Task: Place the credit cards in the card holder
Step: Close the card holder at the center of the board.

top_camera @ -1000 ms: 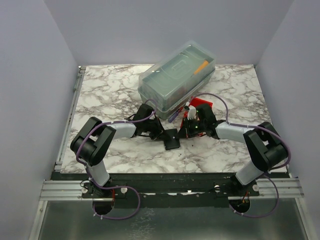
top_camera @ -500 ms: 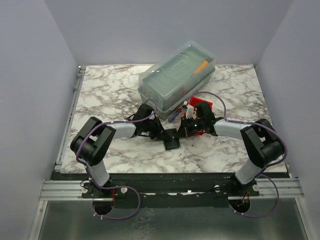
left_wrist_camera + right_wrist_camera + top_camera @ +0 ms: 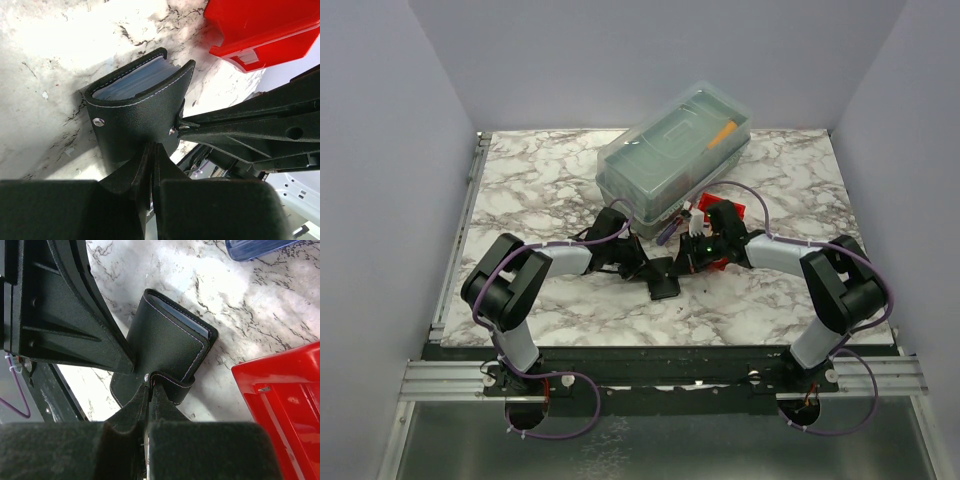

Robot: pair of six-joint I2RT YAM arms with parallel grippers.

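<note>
The black card holder (image 3: pixel 665 280) stands half folded on the marble between both arms. In the left wrist view the card holder (image 3: pixel 135 120) gapes upward, and thin pale bluish edges (image 3: pixel 132 82) show inside; I cannot tell cards from sleeves. No loose credit cards are in view. My left gripper (image 3: pixel 151 148) is shut on the holder's lower flap. My right gripper (image 3: pixel 151 384) is shut on the holder's snap strap (image 3: pixel 172 385), and its fingers (image 3: pixel 240 127) reach in from the right in the left wrist view. In the top view the left gripper (image 3: pixel 646 268) and right gripper (image 3: pixel 687 264) flank the holder.
A red plastic bin (image 3: pixel 730 208) sits just behind the right gripper, close to the holder (image 3: pixel 287 405). A large clear lidded box (image 3: pixel 675 150) lies behind it with an orange item inside. A pen (image 3: pixel 667 232) lies at the box's front edge.
The right wrist has shifted slightly left and toward the back while keeping its grip. The left arm and the holder have stayed in place.
</note>
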